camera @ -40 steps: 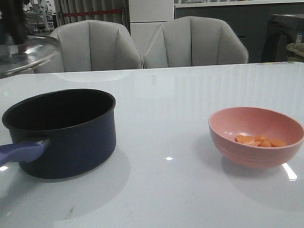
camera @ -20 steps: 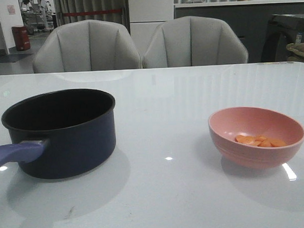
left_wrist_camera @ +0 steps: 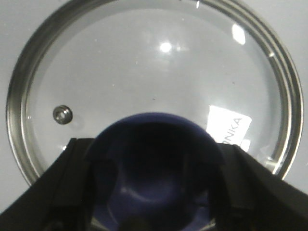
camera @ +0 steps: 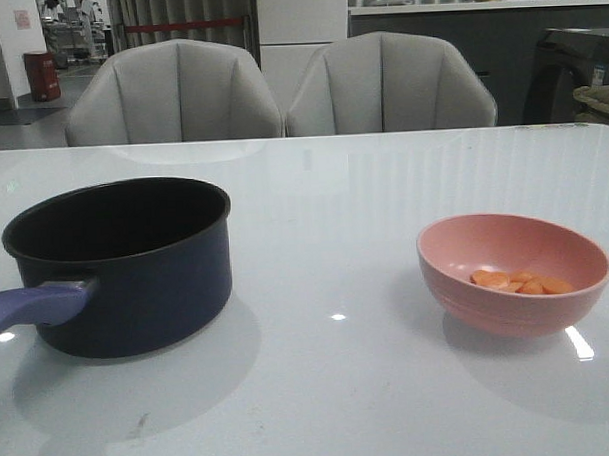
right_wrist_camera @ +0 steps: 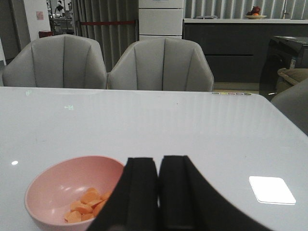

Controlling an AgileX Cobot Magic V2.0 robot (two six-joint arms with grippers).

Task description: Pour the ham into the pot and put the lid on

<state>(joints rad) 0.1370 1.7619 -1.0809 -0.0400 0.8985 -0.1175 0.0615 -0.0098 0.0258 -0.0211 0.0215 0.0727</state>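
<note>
So basically nothing's done yet as far as I can tell. The ham [camera: 522,281] slices sit in the pink bowl [camera: 456,273] on the right side of the white table [camera: 340,387], and the navy pot [camera: 136,284] stands uncovered on the left, handle poking toward the camera, well apart from the bowl. Inside looks black and, from what shows, empty.

The lid [left_wrist_camera: 144,62] only shows up in the left wrist view: the left gripper [left_wrist_camera: 154,192] sits either side of its blue knob [left_wrist_camera: 154,163], looks clamped on it, though I can't tell if the lid is resting on something or held up.

The right gripper [right_wrist_camera: 159,187] has its fingers pressed together, holding nothing, back from the bowl.

Still left: grab the bowl, tip the ham into the pot, then put the lid on.
</note>
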